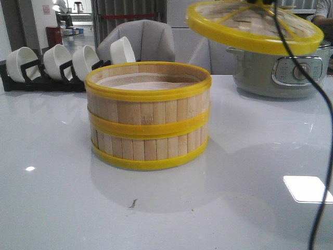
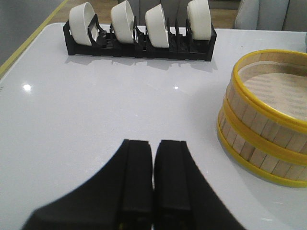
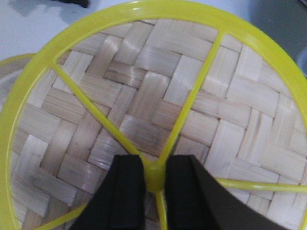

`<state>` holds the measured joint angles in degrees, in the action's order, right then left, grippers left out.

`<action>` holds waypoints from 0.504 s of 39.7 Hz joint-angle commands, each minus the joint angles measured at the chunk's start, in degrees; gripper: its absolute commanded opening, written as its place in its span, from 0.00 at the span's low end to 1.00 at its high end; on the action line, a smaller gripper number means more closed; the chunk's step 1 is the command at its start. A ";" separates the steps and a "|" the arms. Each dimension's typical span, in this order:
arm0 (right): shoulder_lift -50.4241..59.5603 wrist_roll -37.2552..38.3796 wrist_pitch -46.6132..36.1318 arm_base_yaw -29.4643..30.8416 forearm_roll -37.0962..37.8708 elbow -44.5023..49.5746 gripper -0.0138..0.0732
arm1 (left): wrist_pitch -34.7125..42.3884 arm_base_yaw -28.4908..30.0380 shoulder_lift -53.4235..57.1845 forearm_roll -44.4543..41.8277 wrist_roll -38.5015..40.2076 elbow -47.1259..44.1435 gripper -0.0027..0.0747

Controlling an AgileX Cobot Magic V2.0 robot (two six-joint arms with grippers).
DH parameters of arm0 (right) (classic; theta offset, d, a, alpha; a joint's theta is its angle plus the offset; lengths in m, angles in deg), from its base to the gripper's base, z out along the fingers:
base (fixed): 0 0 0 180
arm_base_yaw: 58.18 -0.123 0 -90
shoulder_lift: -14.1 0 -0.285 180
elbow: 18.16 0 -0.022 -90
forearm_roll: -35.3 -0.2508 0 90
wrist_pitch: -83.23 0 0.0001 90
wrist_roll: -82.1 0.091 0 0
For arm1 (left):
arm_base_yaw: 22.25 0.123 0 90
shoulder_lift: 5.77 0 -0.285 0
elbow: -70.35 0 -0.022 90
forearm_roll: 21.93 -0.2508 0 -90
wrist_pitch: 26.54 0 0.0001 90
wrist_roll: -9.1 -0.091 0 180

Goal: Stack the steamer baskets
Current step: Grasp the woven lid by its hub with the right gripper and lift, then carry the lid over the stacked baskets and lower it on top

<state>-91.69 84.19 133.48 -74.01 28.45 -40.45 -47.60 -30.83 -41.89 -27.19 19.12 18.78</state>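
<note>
Two steamer baskets [image 1: 148, 117] stand stacked on the white table, bamboo slats with yellow rims and a pale liner inside the upper one; the stack [image 2: 268, 120] also shows in the left wrist view. The woven, yellow-rimmed lid [image 1: 255, 23] hangs tilted in the air to the right of and above the stack. My right gripper [image 3: 155, 165] is shut on the lid's [image 3: 158, 91] yellow centre knob, where the spokes meet. My left gripper [image 2: 153, 148] hangs shut and empty over bare table, to the left of the stack.
A black rack [image 1: 36, 78] with several white bowls [image 1: 57, 60] stands at the back left. A grey electric pot [image 1: 283, 70] sits at the back right, under the lid. A black cable [image 1: 325, 130] hangs down on the right side.
</note>
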 commanded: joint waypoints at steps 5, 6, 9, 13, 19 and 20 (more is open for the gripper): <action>-3.06 -0.22 -0.81 -8.25 -0.77 -10.62 0.20 | 4.79 -0.39 -0.05 0.34 0.50 1.64 0.15; -4.34 -0.22 0.00 -9.16 -0.77 -12.24 0.20 | 4.79 -0.39 -0.05 0.34 0.50 1.64 0.15; -7.68 -0.22 2.27 -10.98 -0.77 -16.45 0.20 | 4.79 -0.39 -0.05 0.34 0.50 1.64 0.15; -12.41 -0.22 5.95 -12.53 -0.77 -22.47 0.20 | 4.79 -0.39 -0.05 0.34 0.50 1.64 0.15; -18.12 -0.22 10.89 -13.13 -0.77 -29.64 0.20 | 4.79 -0.39 -0.05 0.34 0.50 1.64 0.15; -18.68 -0.22 11.20 -13.13 -0.77 -30.22 0.20 | 4.79 -0.39 -0.05 0.34 0.50 1.64 0.15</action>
<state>-111.94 84.19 145.45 -87.19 27.70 -65.79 -47.60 -30.83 -41.89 -27.19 19.12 18.78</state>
